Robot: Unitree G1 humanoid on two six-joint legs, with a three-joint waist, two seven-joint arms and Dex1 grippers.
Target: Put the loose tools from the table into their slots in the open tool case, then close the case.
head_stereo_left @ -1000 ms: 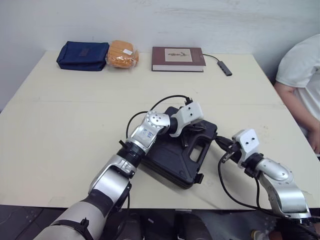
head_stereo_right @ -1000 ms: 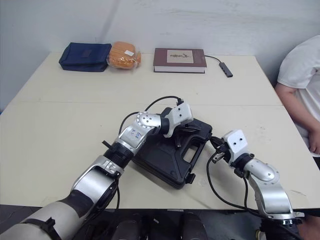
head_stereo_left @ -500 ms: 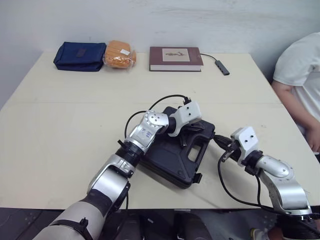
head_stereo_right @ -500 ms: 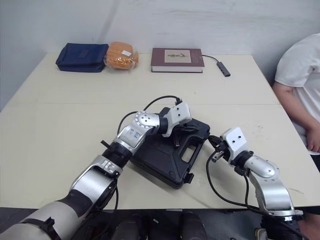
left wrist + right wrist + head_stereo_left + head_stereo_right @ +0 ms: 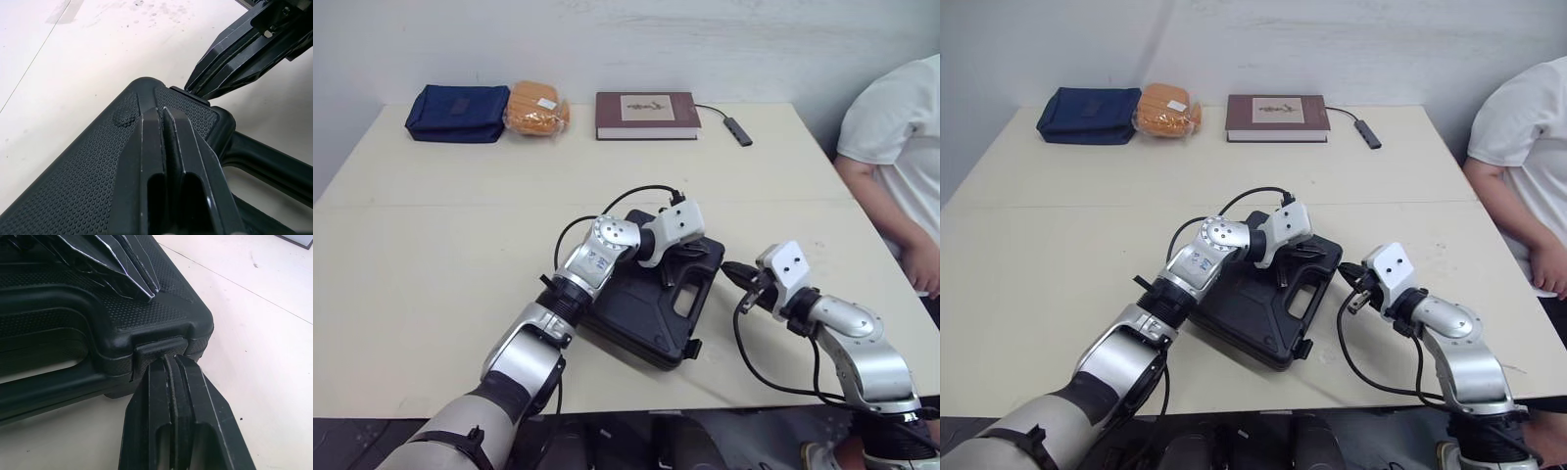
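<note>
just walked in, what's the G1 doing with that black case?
The case lies shut on the table. The left end effector, fingers together, rests its tips on the lid near the handle. The right end effector, also shut, has its tips against a latch at the case's corner, apparently to snap it closed. A person sits at the table's right side.

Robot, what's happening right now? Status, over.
Left end effector shut, tips on the lid. Right end effector shut, tips against the latch. Tool case closed, flat on the table. Person seated at right, clear of it.
</note>
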